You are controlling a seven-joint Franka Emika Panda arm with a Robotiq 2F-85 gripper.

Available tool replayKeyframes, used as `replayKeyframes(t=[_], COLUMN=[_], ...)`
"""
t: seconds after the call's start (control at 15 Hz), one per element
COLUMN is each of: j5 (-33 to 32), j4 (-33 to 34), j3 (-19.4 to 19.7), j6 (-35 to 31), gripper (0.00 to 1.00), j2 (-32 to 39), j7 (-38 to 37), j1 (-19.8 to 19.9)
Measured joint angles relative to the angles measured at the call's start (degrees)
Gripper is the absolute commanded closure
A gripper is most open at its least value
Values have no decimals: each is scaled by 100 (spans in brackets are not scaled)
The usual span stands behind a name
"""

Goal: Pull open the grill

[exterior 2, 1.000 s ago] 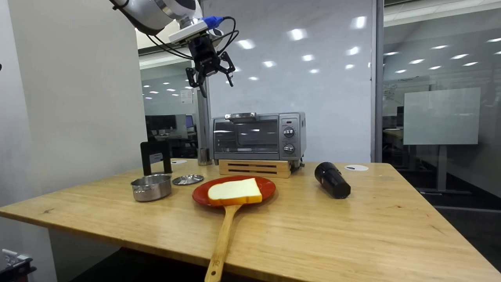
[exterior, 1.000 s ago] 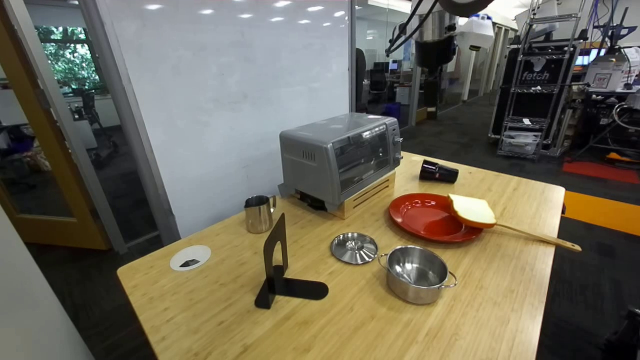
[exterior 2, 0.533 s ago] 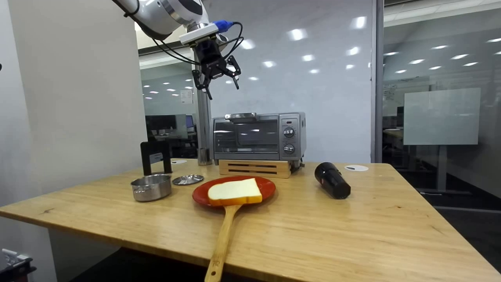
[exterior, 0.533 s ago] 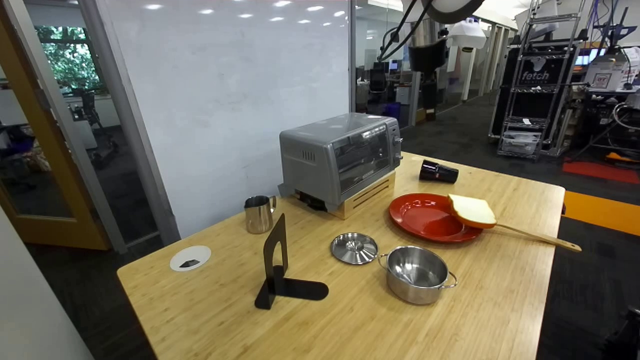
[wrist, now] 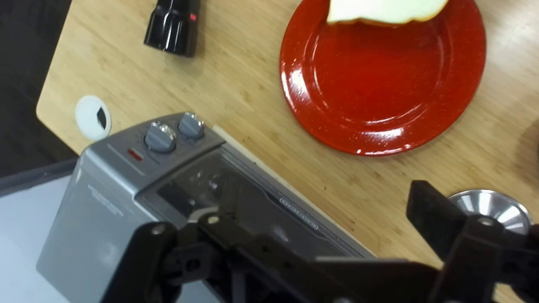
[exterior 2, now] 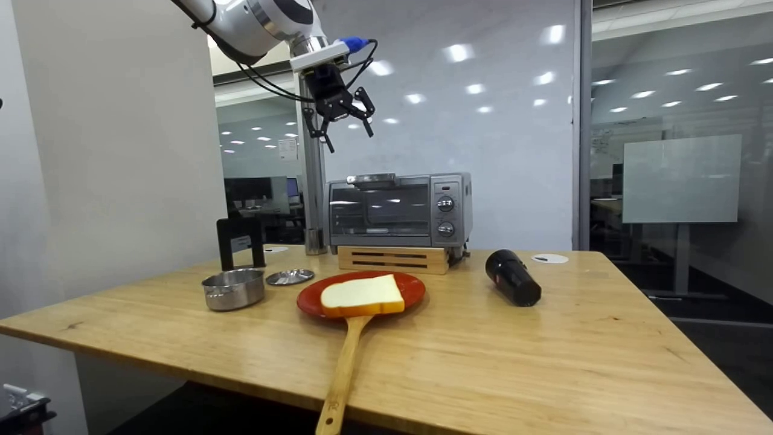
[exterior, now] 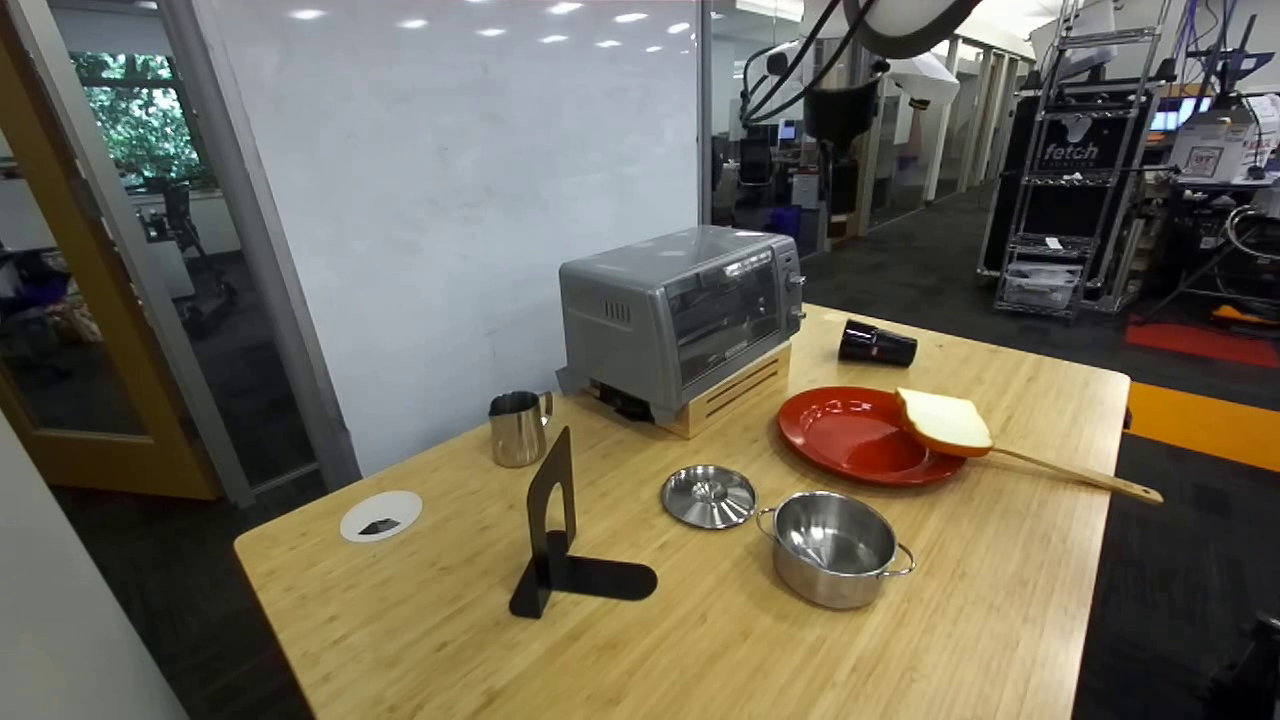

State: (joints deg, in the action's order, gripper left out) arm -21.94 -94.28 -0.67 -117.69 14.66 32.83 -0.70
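- We find the toaster oven [exterior: 675, 300] at the back of the tabletop [exterior 2: 543, 356], raised on a slatted wooden stand [exterior 2: 392, 260], the white wall panel [exterior 2: 495, 139] behind it.
- Its glass door [exterior 2: 386, 214] is closed and faces out toward the red plate [exterior: 840, 440]; the bar handle [exterior 2: 371, 181] sits at the door's top edge.
- Its long axis lies level, roughly along the wall panel; in the wrist view we see it slant from upper left, where the control panel [wrist: 179, 147] is, to lower right.
- The end effector [exterior 2: 350, 142] hangs above the toaster oven and apart from it, fingers [exterior 2: 368, 127] spread wide, pointing down and holding nothing.
- A bread slice [exterior 2: 362, 296] lies on the red plate, over a wooden utensil [exterior 2: 343, 374] that reaches past the tabletop's edge.
- We have a steel pot [exterior: 835, 565] with its lid [exterior: 709, 496] flat just beside it, a black bookend [exterior: 550, 565] upright near them, and a steel pitcher [exterior: 515, 435] near the toaster oven's end opposite the control panel.
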Motion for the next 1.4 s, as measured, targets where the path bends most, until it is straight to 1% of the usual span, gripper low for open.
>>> replayKeyframes(t=[0.2,0.47,0.6,0.73,0.93,1.07,1.2,1.4], j5=[-35,-44,-58,-66,-66,-66,-66,-66], j4=[-217,-536,-726,-931,-1232,-1383,-1465,-1476], j3=[2,4,8,10,11,14,27,44], j6=[-791,-1502,-1887,-2417,-3319,-3799,-4113,-4370], gripper=[0,0,0,0,0,0,0,0], j2=[33,82,84,84,91,118,178,321], j7=[777,1892,2359,2725,3077,3212,3273,3283], j1=[76,184,224,261,305,331,342,349])
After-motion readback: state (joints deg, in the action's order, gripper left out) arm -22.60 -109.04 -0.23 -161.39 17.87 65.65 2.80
